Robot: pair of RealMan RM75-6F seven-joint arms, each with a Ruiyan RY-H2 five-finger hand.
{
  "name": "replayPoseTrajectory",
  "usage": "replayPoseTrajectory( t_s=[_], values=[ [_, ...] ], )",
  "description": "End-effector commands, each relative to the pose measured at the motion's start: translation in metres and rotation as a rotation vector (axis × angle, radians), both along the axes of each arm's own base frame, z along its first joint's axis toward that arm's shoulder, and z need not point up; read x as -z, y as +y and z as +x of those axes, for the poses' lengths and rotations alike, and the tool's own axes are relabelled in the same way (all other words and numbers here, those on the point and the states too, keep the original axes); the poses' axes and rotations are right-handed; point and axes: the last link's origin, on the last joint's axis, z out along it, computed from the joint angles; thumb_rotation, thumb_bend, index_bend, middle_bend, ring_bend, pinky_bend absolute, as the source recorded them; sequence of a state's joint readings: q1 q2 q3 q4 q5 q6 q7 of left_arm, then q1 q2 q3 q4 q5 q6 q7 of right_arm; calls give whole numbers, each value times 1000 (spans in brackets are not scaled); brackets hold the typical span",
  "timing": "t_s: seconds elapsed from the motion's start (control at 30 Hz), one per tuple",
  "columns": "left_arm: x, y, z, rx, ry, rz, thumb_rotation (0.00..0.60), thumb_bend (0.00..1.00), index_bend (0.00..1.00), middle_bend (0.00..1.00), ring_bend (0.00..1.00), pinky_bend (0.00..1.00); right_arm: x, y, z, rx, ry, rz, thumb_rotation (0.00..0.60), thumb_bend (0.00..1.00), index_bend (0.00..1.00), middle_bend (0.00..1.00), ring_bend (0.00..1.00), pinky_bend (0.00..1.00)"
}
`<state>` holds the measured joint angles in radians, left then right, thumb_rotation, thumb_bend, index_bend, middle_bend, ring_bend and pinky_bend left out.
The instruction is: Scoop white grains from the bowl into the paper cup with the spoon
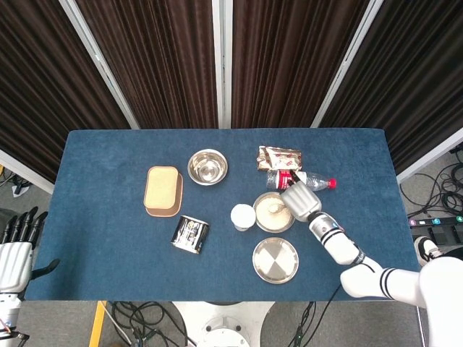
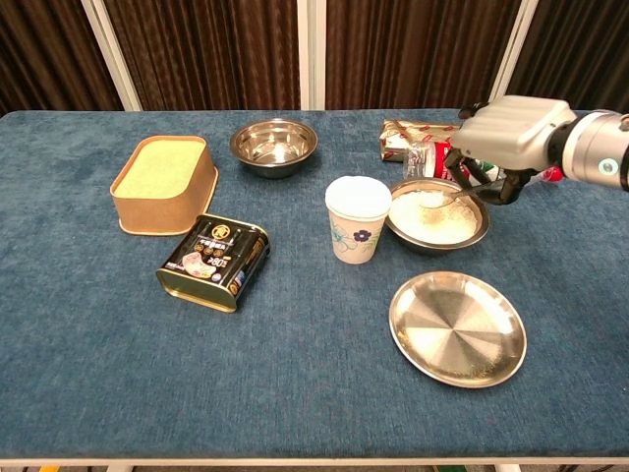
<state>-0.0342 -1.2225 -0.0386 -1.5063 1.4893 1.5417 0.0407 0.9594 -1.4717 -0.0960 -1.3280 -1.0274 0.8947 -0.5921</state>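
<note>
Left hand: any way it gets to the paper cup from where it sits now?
Probably not easily. The left hand sits off the table's left edge; the paper cup stands right of centre, with the black tin lying between.

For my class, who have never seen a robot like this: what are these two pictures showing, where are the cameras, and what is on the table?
This is a two-armed robot with humanlike hands at a blue table. One picture looks down from its head, the other forward from its chest. Its right hand holds a spoon over a bowl of white grains, beside a paper cup. Its left hand hangs idle off the table's edge. Also lying there: an empty steel bowl, a steel plate, a tan container, a dark tin, a water bottle and a snack packet.
</note>
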Motion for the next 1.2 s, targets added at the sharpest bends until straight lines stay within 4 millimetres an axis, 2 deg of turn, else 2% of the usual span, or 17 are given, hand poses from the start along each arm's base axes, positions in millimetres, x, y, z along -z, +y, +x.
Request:
replayPoseTrajectory(
  t_s=[0.03, 0.33, 0.47, 0.67, 0.87, 1.2],
  values=[
    [-1, 0, 1, 1, 3, 2, 600, 0, 107, 60, 11, 5, -11, -1, -3, 4, -32, -21, 600, 327, 588, 572, 241, 42],
    [-3, 1, 3, -1, 9, 5, 600, 0, 107, 60, 11, 6, -27, 4, -1, -9, -64, -22, 600, 327, 588, 574, 250, 15],
    [-3, 2, 4, 2, 10, 4, 600, 0, 107, 60, 11, 6, -34, 6, 8, -36, -78, -22, 600, 327, 589, 574, 250, 14],
    [-4, 3, 4, 5, 12, 8, 600, 0, 107, 60, 11, 6, -40, 8, 34, -92, -90, -3, 600, 327, 590, 574, 250, 14],
    [-4, 1, 3, -1, 10, 11, 600, 0, 107, 60, 11, 6, -32, 5, 61, -141, -67, 48, 600, 327, 591, 574, 250, 14],
    [-3, -4, -1, -15, -6, 16, 600, 0, 107, 60, 12, 5, -1, 2, 94, -281, 104, 111, 600, 327, 595, 577, 250, 7]
  ],
)
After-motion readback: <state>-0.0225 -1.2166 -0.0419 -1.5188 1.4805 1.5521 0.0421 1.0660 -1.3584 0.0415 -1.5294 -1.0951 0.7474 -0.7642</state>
